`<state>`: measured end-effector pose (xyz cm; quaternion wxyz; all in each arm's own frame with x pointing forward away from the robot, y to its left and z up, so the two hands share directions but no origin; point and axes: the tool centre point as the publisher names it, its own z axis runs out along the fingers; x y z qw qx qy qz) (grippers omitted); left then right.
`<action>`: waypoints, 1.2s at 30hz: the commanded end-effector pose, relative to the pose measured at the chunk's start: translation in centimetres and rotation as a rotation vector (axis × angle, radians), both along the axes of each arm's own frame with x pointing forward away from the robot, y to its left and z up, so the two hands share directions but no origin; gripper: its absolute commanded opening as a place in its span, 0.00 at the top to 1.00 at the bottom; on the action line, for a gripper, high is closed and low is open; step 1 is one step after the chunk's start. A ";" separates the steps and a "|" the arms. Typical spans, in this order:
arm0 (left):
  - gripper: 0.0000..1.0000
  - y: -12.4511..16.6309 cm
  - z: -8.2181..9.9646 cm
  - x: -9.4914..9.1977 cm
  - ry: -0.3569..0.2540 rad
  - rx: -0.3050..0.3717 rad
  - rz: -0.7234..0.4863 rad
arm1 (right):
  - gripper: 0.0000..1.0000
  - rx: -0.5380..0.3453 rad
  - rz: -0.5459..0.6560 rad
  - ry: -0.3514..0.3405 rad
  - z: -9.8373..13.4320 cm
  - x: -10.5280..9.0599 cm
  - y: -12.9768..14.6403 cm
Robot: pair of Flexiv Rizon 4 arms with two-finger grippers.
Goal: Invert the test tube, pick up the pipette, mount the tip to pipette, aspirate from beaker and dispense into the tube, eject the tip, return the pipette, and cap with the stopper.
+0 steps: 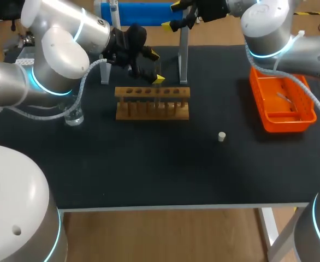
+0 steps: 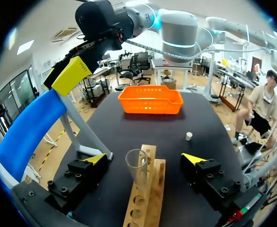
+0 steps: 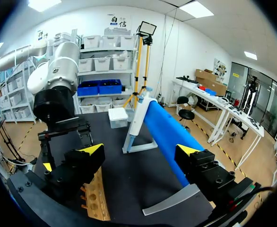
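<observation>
Left wrist view has the left claw spread wide, with the test tube upright between its fingers, mouth up. The tube is seated in the wooden rack beneath the claw, and neither finger touches it. The stopper lies ahead of this claw, and the orange tray lies farther ahead.

Right wrist view has the right claw spread as well, holding nothing. The pipette hangs on its stand just ahead, roughly in line with the gap between the fingers, and a blue bar runs close beside it.

With the tube apparently set, taking the pipette looks like the step in hand. The left claw would do best to rise straight up, so that no finger clips the glass. The right claw should advance with the pipette's body centred in its gap and pinch the body rather than the plunger end. It should then lift the pipette free of the holder before drawing back, keeping clear of the blue bar
</observation>
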<state>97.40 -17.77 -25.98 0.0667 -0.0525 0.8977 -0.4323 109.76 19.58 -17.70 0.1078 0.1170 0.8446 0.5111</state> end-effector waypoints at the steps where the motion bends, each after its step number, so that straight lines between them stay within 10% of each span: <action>1: 0.00 0.1 0.0 0.1 0.003 0.002 -0.003 | 0.00 -0.003 0.003 0.003 0.1 0.1 0.0; 36: 0.00 -1.2 -3.2 1.0 0.048 -0.011 -0.023 | 0.00 -0.003 0.003 0.003 0.1 0.1 0.0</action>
